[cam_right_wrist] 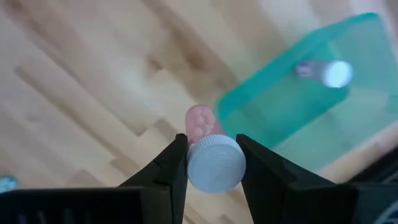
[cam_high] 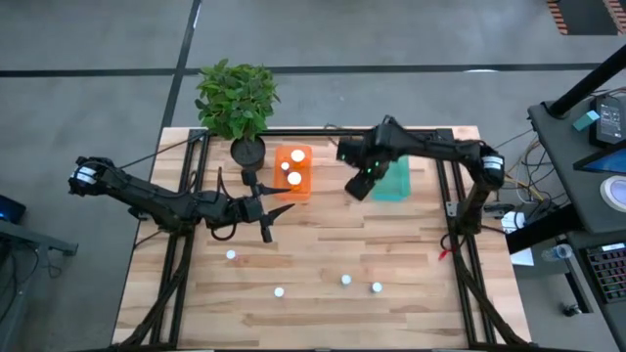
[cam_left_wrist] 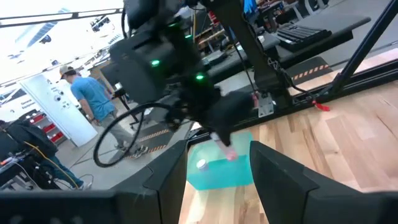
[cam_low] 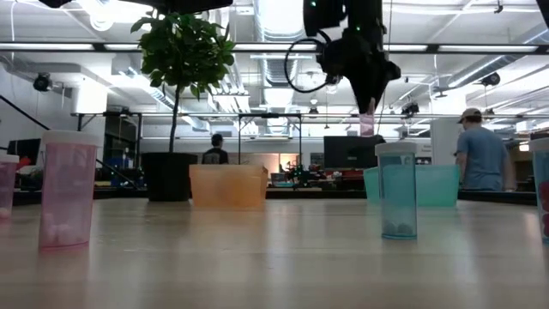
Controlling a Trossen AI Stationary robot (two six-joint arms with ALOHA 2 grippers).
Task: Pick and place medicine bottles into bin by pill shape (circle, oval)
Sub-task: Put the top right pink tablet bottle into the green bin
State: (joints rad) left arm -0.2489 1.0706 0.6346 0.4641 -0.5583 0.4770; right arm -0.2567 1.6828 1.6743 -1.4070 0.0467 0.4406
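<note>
Pink bottle (cam_right_wrist: 200, 124) pinched by the cap in right gripper (cam_right_wrist: 211, 163) jaws, its bottom in view; left gripper (cam_high: 266, 212) jaws spread mid-frame over bench (cam_high: 391, 244).

You can't read pill shapes in the bottles (cam_high: 346, 281) near the worktop's front edge; they're too small from above.

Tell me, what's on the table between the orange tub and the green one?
Nothing: the high view shows bare wood between the orange tub and green tub.
</note>
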